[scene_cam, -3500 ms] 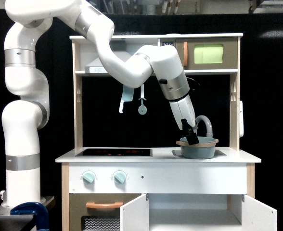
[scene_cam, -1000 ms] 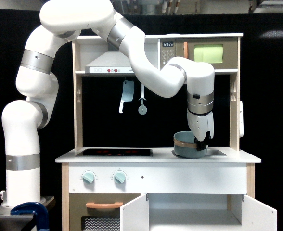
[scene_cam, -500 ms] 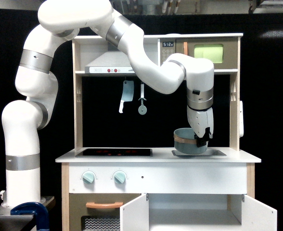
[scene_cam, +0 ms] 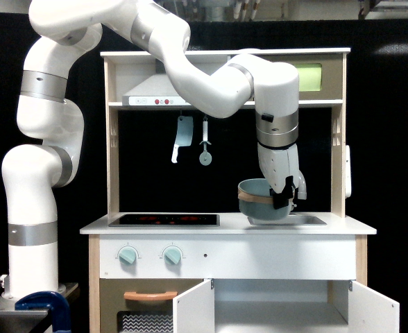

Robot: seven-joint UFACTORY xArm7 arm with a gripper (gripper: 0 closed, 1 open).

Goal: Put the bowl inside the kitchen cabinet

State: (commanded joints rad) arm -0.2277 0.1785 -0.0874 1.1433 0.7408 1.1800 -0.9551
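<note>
My jaws pinch the rim of the bowl, tipped, just above the tabletop. I should hold tight, move slowly, and go down to the open kitchen cabinet below.

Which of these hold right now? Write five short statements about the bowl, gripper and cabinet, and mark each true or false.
1. The gripper holds the bowl. True.
2. The bowl rests flat in the sink. False: it is lifted off the sink and tilted.
3. The cabinet doors are shut. False: both stand open.
4. The bowl is already in the cabinet. False: it is above the counter.
5. A cleaver hangs on the back wall. True.
</note>
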